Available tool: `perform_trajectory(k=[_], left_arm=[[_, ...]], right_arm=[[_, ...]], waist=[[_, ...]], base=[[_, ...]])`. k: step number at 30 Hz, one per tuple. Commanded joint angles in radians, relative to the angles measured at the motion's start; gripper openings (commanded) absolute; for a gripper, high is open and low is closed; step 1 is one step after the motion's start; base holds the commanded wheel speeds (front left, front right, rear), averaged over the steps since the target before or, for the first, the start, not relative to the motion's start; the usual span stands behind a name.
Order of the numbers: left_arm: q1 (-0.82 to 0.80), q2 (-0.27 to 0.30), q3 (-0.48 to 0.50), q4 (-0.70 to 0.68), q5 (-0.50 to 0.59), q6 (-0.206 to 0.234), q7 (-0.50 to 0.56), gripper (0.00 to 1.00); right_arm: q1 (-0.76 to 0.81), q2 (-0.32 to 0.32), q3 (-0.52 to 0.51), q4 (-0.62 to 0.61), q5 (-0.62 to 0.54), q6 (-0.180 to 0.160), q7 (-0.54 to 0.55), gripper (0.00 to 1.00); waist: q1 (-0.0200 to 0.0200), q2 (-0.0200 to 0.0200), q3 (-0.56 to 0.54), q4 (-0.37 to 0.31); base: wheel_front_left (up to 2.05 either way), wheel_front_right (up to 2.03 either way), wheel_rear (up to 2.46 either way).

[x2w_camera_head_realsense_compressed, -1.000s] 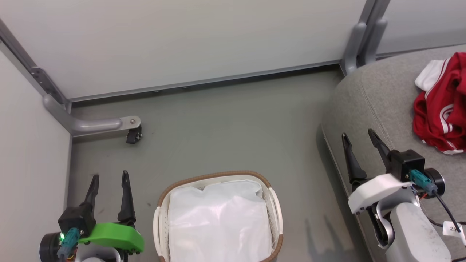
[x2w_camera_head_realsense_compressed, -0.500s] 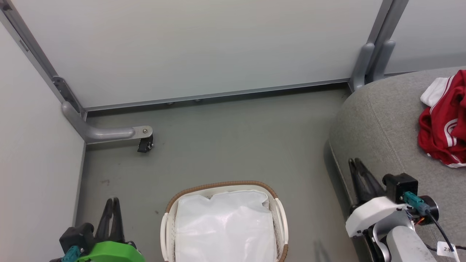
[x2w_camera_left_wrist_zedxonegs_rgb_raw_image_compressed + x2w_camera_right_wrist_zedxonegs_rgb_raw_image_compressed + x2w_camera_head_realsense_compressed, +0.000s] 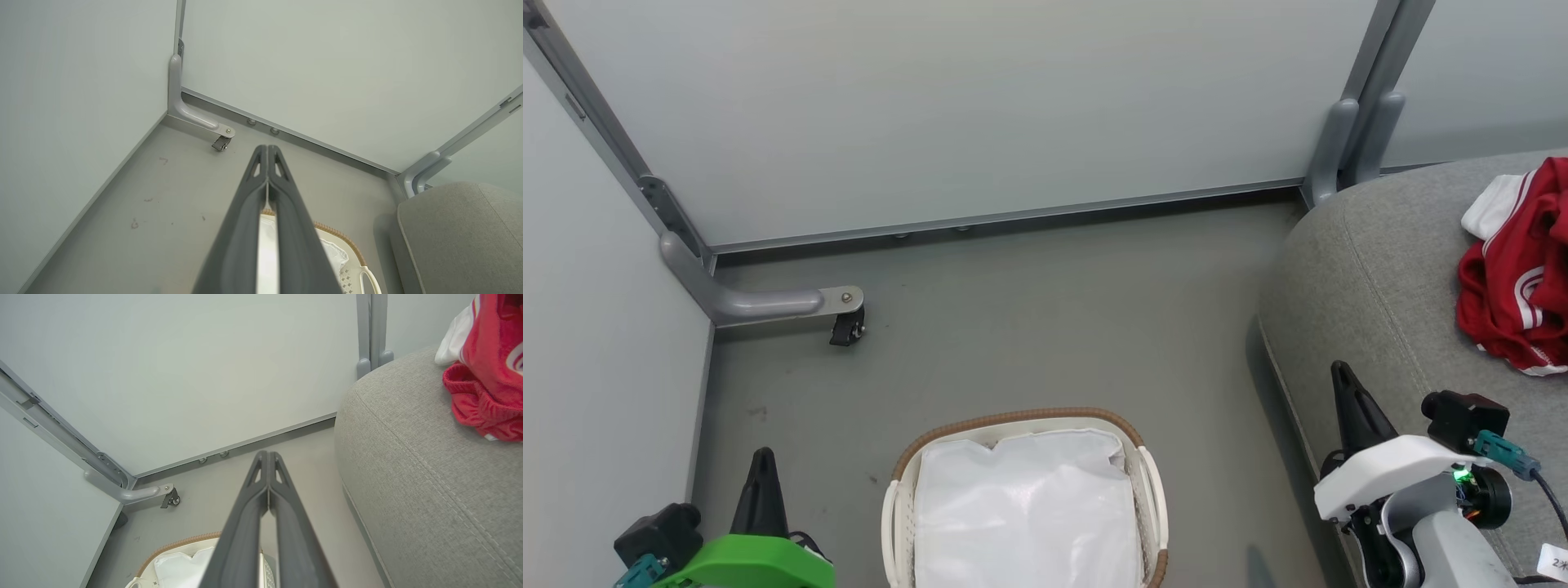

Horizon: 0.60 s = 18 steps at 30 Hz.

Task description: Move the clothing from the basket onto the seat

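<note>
Seems to be at the closing step: red clothing (image 3: 1515,286) lying on the grey seat (image 3: 1372,269), well apart from the basket (image 3: 1013,415), where just the white liner (image 3: 1021,506) shows inside. With jaws of left gripper (image 3: 762,457) and right gripper (image 3: 1339,376) clenched on nothing, probably calls next for a check under the liner, or else for resting both arms.

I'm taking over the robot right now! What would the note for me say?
Left gripper: jaws shut, holding nothing, raised, to the left of the basket.
Right gripper: jaws shut, holding nothing, above the seat's left edge.
Clothing: red pile lying on the seat.
Basket: on the floor, with its white liner showing and no red in sight.
Done: the clothing looks moved.
Left: probably nothing, but the basket's near end is cut off, so check it.
</note>
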Motion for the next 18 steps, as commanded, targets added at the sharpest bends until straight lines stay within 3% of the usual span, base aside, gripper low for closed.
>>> perform_trajectory(k=[1, 18], left_arm=[[-0.021, 0.004, 0.008, -0.023, -0.040, -0.003, 0.009, 0.00], [-0.038, 0.005, 0.023, -0.053, -0.287, -0.007, 0.076, 0.00]], right_arm=[[-0.008, -0.006, -0.006, -0.025, 0.043, 0.000, 0.008, 0.00], [0.015, -0.006, -0.026, -0.065, 0.314, 0.000, 0.075, 0.00]], waist=[[0.0000, -0.0001, 0.000, 0.000], [0.0000, -0.0001, -0.006, -0.006]], base=[[0.00, 0.00, 0.00], [0.00, 0.00, 0.00]])
